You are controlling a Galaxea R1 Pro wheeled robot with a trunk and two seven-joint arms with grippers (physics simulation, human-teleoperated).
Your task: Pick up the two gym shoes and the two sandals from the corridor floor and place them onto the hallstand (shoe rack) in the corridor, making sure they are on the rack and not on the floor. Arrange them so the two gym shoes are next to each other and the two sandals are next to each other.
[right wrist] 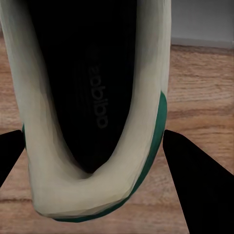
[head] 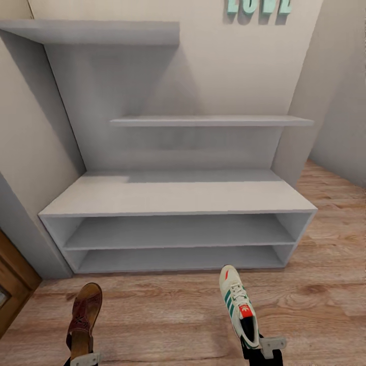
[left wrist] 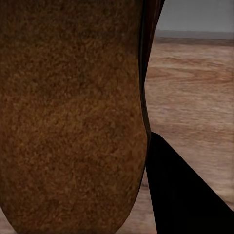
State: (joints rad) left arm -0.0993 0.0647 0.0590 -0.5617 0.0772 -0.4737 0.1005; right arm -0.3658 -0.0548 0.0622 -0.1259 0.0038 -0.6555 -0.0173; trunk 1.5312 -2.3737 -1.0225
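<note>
My left gripper (head: 84, 359) grips one sandal (head: 84, 314) by its heel, toe pointing toward the rack. My right gripper (head: 263, 351) is clamped on one gym shoe (head: 238, 305) at the heel, likewise toe forward. Both hang over the corridor floor (head: 168, 315). Just beyond stands the hallstand (head: 178, 195), its bench top and shelves bare.

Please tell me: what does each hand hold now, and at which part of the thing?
The left hand holds a sandal at its heel end. The right hand holds a gym shoe at its heel, with one finger on each side.
</note>
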